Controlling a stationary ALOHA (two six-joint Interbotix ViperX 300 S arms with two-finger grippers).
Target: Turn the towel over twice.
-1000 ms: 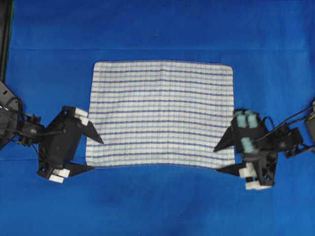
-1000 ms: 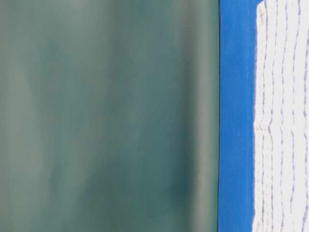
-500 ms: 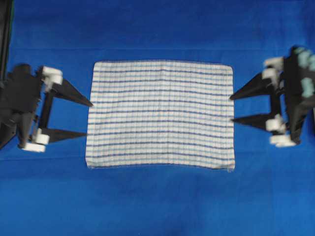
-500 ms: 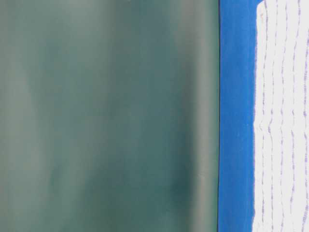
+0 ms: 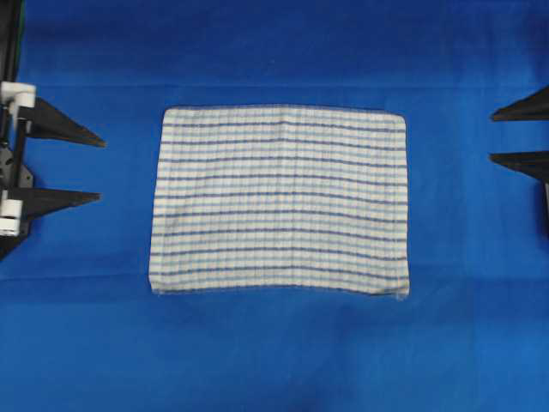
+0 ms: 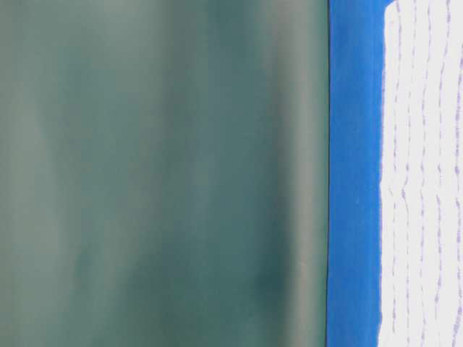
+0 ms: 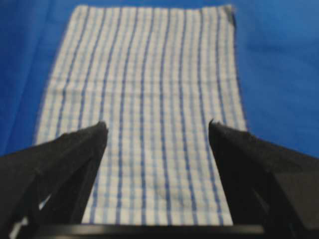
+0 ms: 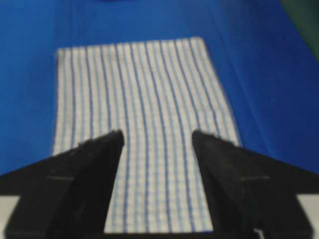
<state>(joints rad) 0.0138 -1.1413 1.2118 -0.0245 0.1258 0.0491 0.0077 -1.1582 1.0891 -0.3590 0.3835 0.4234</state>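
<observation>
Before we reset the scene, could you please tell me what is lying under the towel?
The towel lies flat on the blue table cover. Whatever sits beneath its middle is hidden.

The left gripper (image 5: 96, 168), black with 2 tapering pointed fingers (image 5: 60, 127) and white blocks at their roots, sits well clear of the left edge of the white woven towel with thin blue stripes (image 5: 280, 199), its tips aimed at it and spread wide. The right gripper (image 5: 492, 136) mirrors it beyond the towel's right edge, fingers apart, holding nothing.
</observation>
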